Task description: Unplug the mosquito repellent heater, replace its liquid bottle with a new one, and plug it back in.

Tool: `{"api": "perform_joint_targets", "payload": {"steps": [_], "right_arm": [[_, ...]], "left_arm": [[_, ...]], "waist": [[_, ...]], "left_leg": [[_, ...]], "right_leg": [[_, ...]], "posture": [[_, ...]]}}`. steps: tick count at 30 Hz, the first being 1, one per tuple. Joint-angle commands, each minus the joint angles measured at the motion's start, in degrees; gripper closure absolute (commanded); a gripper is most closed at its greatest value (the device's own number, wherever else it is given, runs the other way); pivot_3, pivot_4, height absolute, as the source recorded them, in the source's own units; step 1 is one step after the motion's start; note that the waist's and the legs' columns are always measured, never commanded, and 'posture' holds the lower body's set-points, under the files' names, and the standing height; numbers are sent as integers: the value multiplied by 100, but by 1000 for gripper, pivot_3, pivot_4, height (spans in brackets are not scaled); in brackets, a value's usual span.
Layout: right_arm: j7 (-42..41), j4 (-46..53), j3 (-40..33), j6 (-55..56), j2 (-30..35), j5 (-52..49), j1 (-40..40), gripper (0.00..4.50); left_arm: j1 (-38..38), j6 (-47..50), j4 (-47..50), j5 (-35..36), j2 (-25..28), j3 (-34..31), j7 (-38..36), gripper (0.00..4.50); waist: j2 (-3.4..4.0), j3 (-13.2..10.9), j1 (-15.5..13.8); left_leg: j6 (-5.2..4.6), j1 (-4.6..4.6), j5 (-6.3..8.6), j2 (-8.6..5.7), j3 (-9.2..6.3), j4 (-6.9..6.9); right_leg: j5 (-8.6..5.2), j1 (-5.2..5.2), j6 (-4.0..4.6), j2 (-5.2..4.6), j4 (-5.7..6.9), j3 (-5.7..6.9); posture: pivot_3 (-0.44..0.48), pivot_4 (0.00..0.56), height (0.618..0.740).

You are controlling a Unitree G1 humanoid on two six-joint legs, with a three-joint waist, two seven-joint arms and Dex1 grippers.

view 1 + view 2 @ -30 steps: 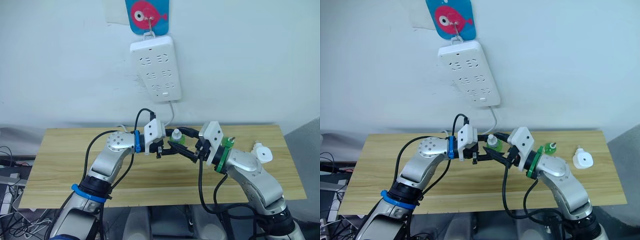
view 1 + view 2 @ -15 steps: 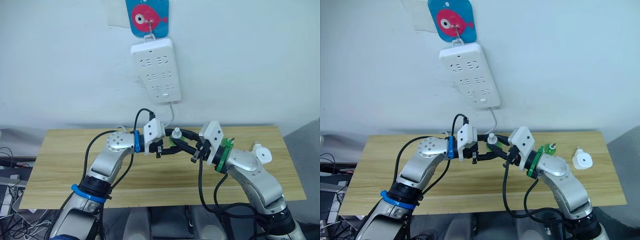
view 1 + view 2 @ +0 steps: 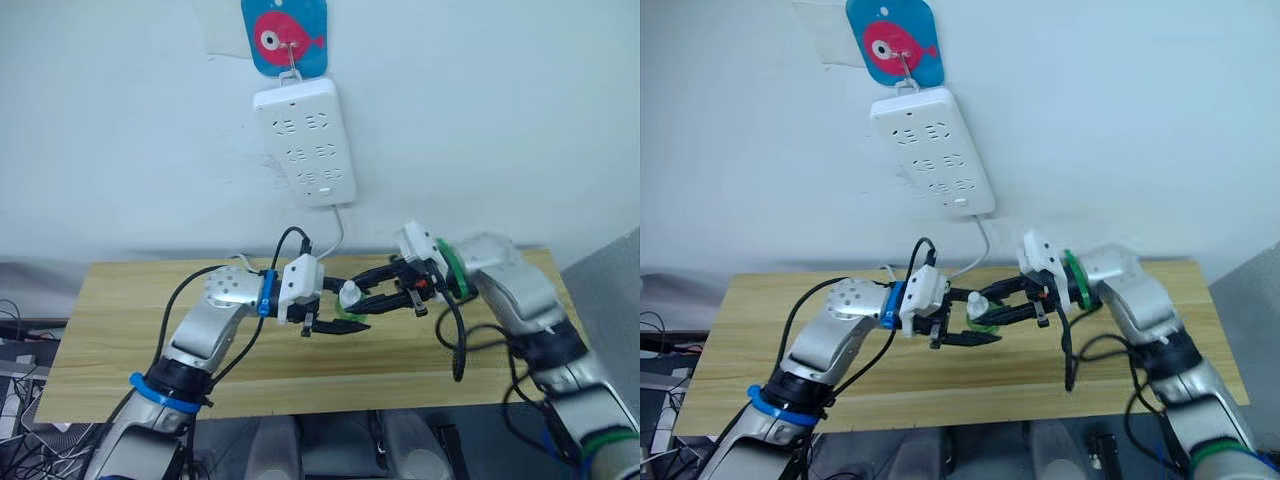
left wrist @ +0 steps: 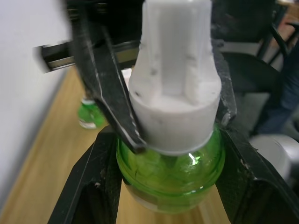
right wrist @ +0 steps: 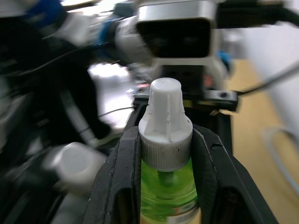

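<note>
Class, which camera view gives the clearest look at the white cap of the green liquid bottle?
The left wrist view: the white cap looms large, its ribs plain, with the right gripper's fingers pinching it above the green liquid bottle. The right wrist view shows the cap smaller between those fingers; the eye views show a tiny white dot.

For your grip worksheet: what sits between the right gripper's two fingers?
In the right wrist view, the white cap of the green bottle sits between the right gripper's fingers, which press its ribbed collar. The left gripper holds the bottle's body.
</note>
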State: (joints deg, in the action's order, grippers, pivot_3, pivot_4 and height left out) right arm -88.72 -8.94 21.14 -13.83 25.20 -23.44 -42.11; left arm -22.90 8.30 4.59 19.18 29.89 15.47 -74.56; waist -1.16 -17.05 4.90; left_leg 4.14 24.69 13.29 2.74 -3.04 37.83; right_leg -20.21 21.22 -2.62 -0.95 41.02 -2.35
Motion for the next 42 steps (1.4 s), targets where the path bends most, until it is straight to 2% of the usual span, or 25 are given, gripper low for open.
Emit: {"api": "perform_joint_targets", "payload": {"steps": [1,4,10,11,15,17,22,27,32,42], "right_arm": [[-355,-398,57,157,-225,20,-294,3066],[-372,-528,-17,5,-145,-69,-361,2142],[121,386,-684,-459,714,-302,403,143],[270,599,-833,-534,856,-323,599,49],[1078,1745,-1456,-881,1283,-436,1580,49],[1695,2324,-1647,-1048,1235,-398,1952,49],[3424,3763,-1637,-1756,620,-342,2587,49],[4576,3915,-1352,-1742,-28,132,2644,49],[4970,3759,-1219,-1619,-221,414,2512,49],[5106,3564,-882,-1463,-432,602,2363,49]], "left_arm": [[58,5,514,145,-81,125,-22,2224],[16,-22,383,69,-154,80,98,2224],[34,-118,206,-40,-213,-26,322,2224],[26,-141,159,-51,-213,-53,360,2224],[-31,-190,-8,-120,-246,-151,570,2224],[-76,-181,-107,-141,-290,-220,741,2224],[-177,-244,-334,-252,-361,-284,1009,2224],[-233,-240,-381,-272,-401,-245,1044,2224],[-302,-242,-447,-277,-410,-245,991,2224],[-357,-222,-478,-277,-449,-219,966,2224]], "waist": [[0,2,-25],[0,2,-114],[0,6,-265],[0,7,-261],[0,10,-248],[1,10,-191],[2,23,-99],[-1,26,-97],[-1,26,-81],[-1,26,-25]], "left_leg": [[3,6,-1,1,0,3],[5,16,-2,-7,6,7],[6,15,-3,-12,2,22],[6,15,-3,-15,4,22],[6,15,-3,-10,4,15],[5,15,-2,-10,8,13],[7,12,-4,-7,7,15],[9,12,-5,-12,8,18],[9,12,-5,-11,8,15],[8,12,-4,-10,8,12]], "right_leg": [[0,2,0,-3,-1,3],[0,7,0,-22,-5,2],[0,-3,0,-30,-1,3],[0,-2,0,-28,0,2],[0,-1,0,-19,1,1],[0,0,0,-18,-1,-1],[0,1,0,-13,14,-4],[0,-1,0,-14,14,-6],[0,2,0,-14,10,-6],[0,2,0,-13,9,-5]], "posture": [[-32,230,740],[-34,247,740],[-50,233,740],[-59,237,740],[-69,227,740],[-77,227,740],[-97,232,740],[-101,238,740],[-109,249,740],[-112,251,740]]}}
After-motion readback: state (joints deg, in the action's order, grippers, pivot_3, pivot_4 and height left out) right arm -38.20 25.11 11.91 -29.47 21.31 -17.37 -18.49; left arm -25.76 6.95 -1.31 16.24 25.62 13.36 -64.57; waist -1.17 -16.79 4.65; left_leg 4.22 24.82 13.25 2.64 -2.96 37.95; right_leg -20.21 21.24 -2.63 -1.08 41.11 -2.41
